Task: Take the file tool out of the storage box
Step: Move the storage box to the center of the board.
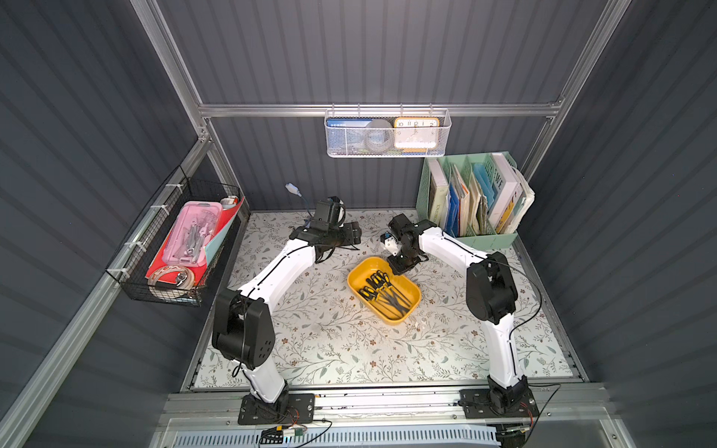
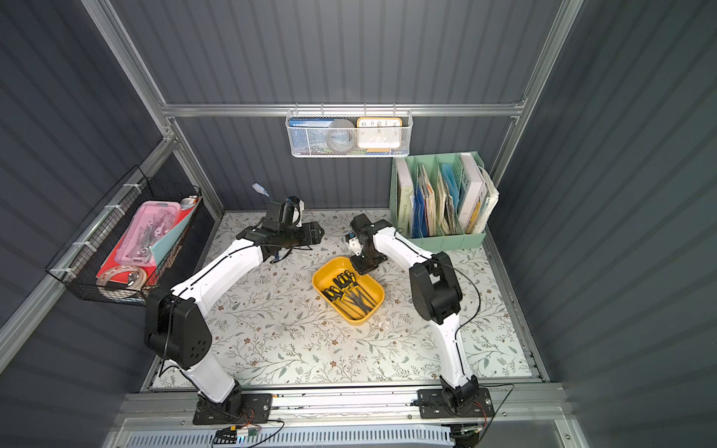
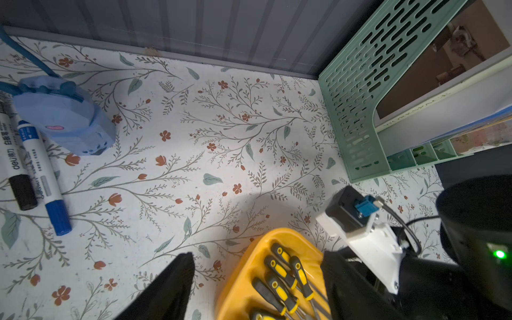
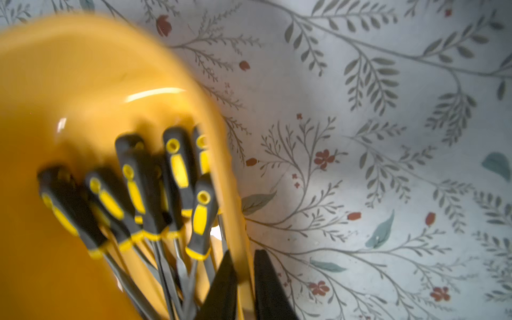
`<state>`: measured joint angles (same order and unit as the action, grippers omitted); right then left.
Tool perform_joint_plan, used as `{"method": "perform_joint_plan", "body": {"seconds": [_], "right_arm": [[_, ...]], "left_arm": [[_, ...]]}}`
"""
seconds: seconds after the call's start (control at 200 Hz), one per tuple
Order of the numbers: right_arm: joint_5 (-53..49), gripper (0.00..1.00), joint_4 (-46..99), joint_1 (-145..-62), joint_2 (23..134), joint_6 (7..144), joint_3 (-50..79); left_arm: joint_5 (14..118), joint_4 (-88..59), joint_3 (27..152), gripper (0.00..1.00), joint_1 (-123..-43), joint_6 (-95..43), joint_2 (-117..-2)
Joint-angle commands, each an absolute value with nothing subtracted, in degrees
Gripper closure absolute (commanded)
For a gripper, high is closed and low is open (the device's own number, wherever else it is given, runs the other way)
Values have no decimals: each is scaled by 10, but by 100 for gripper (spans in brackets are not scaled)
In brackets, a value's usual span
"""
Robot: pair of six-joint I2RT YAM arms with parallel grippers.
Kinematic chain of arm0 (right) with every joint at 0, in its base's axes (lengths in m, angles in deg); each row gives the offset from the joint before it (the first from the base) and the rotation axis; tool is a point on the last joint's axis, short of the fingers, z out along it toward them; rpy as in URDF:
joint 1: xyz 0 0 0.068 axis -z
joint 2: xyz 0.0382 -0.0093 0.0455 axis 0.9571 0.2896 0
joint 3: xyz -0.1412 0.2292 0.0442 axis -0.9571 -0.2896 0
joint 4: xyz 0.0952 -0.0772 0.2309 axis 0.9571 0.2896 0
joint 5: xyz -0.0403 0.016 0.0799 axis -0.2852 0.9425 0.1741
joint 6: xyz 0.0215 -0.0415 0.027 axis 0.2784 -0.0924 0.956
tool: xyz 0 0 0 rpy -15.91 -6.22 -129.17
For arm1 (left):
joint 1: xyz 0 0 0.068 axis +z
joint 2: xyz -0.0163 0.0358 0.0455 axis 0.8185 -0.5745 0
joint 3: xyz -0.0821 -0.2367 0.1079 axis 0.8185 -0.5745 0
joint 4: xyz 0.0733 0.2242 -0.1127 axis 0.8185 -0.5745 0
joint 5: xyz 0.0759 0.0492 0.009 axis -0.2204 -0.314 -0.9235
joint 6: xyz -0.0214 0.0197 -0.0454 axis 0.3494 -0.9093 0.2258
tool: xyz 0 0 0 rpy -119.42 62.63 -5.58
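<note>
File tools [image 4: 199, 219], likely light, stiff and slick along the steel, lie heaped in the storage box [image 4: 69, 83] just inside the right claw [image 4: 243, 252], which pinches the box's wall; a rubbery handle looks the best hold, and the left claw [image 3: 257, 256] stands spread, well apart.

The storage box [image 1: 364, 271], a shallow mustard-yellow tray with rounded corners, lies flat and slantwise near the middle of the floral surface [image 1: 329, 341]. Several file tools [image 1: 378, 285] with black-and-yellow handles lie bundled inside, handles toward the back, thin shafts toward the front. The right pincer [image 4: 243, 253] seems closed on the box's wall.
</note>
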<state>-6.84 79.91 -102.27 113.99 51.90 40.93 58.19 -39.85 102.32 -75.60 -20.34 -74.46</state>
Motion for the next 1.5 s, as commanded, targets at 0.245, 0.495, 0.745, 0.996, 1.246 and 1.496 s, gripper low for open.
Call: {"method": "perform_joint_plan", "body": {"seconds": [0.245,0.495,0.745,0.996,1.246,1.496], "right_arm": [[-188,100,748,-996,913,578,148],[-180,100,745,-840,778,632,26],[-162,100,705,-747,785,577,0],[-174,100,713,-700,855,483,36],[-160,91,740,-676,908,488,102],[-122,54,750,-676,888,526,118]], "left_arm": [[573,-416,1037,22,-755,-216,-736],[585,-387,1014,22,-755,-203,-731],[581,-386,1007,22,-755,-205,-725],[578,-390,999,21,-756,-204,-709],[578,-392,996,19,-755,-211,-708],[584,-387,1025,14,-755,-199,-707]]}}
